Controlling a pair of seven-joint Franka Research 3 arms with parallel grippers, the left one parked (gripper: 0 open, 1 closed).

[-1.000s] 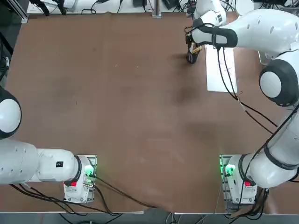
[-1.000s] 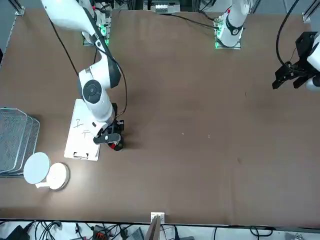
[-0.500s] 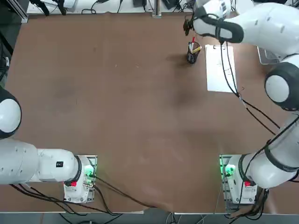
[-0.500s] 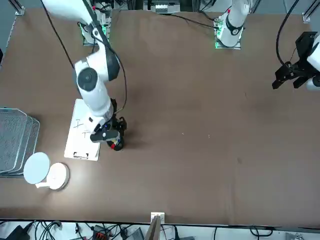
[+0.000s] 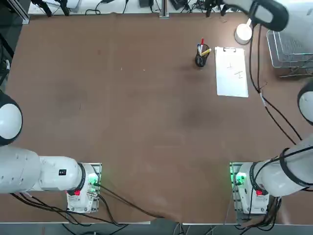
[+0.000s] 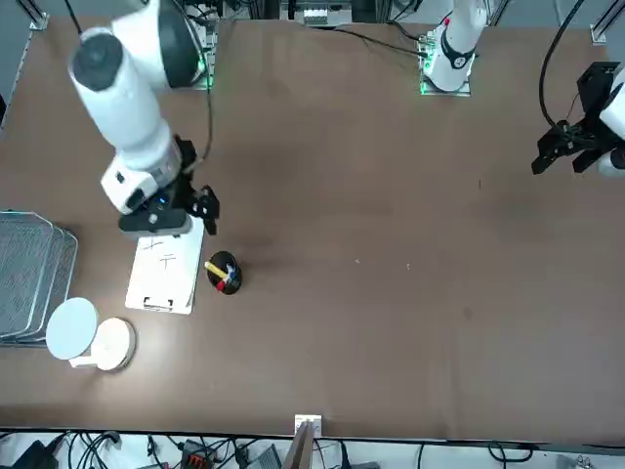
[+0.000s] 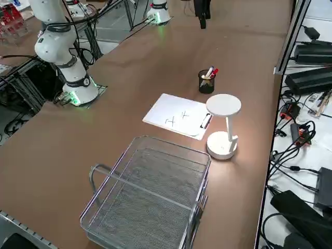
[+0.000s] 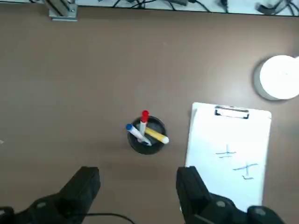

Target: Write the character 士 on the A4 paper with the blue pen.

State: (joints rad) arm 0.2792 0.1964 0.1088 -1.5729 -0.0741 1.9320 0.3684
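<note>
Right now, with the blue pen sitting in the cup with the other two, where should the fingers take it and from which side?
Grip the blue pen on its exposed upper barrel, coming straight down from above. It stands tilted in the black pen cup, its lower part hidden, with the red pen and yellow pen fanning away, so probably only the blue-capped end is free. The right gripper hangs open, high above the table.

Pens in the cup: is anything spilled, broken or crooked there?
Nothing stands out. The blue pen, red pen and yellow pen lean in the upright cup beside the paper. The open right hand is above, holding nothing.
</note>
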